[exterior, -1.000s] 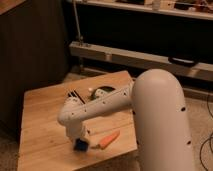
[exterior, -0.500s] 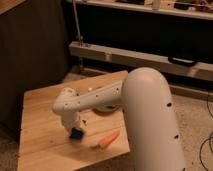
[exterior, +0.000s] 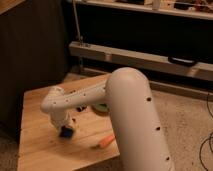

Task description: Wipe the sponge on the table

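Observation:
The dark-blue sponge (exterior: 65, 133) is pressed onto the light wooden table (exterior: 37, 145), left of the middle. My gripper (exterior: 65, 127) points down from the white arm's wrist, directly over the sponge and shut on it. Its fingers are mostly hidden behind the wrist and the sponge. The big white arm sweeps in from the lower right and covers the table's right part.
An orange carrot (exterior: 106, 141) lies near the table's front edge, right of the sponge. A green thing (exterior: 102, 108) and a small dark object (exterior: 80, 108) peek out behind the forearm. A long grey metal shelf (exterior: 150, 60) runs behind, and a dark cabinet (exterior: 30, 50) stands at left.
The gripper has slid the sponge leftward and slightly away from the front edge, away from the carrot. The arm has swung left with it.

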